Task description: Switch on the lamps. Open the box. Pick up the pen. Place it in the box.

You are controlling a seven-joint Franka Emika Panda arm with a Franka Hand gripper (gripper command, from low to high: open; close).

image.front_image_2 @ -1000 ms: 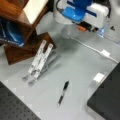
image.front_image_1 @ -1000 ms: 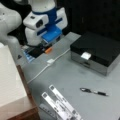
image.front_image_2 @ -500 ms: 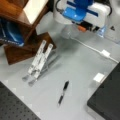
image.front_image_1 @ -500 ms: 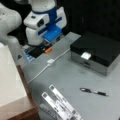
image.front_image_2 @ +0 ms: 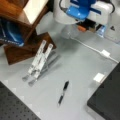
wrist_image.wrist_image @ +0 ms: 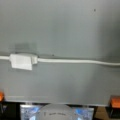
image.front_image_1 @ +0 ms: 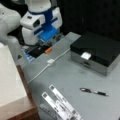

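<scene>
Grey desk carries everything here, and the first step, turning on the lamps, looks to be the one in hand: the gripper hangs high at the desk's far edge, towards a front view's upper left, over a white cable and its small inline switch block. In the wrist view that switch block lies at the left with the cable running off to the right, and orange tabs show at the bottom corners; whether the gripper's fingers are spread or pressed together cannot be told from any view

Nothing is held. The box sits shut at a front view's right, black lid down and white latch at its front. The pen lies free on the desk in front of the box, well apart from the gripper; in a front view the pen rests between the box's corner and two folded lamps, which lie unlit beside a wooden shelf

To do this step well, I judge the press should land squarely on the switch block rather than on the loose cable, which would slide; coming straight down and gently would keep the light block from skidding sideways
</scene>
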